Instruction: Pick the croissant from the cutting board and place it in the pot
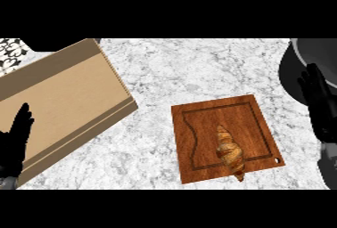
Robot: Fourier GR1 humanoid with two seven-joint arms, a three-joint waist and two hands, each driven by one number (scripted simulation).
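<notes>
A golden-brown croissant (pixel 230 151) lies lengthwise on a reddish wooden cutting board (pixel 197 133) at the centre right of the marble counter, its near tip over the board's front edge. A dark grey pot (pixel 296 58) sits at the right edge, only partly in view. My right hand (pixel 319 100) is open with straight fingers, over the pot's near side and to the right of the board, apart from the croissant. My left hand (pixel 16 136) rests open at the left edge, fingers up, over the tan box.
A large tan cardboard-coloured box (pixel 63 98) lies tilted across the left of the counter. A black-and-white patterned item (pixel 12 51) shows at the far left corner. White marble counter (pixel 171 67) lies bare between box and board.
</notes>
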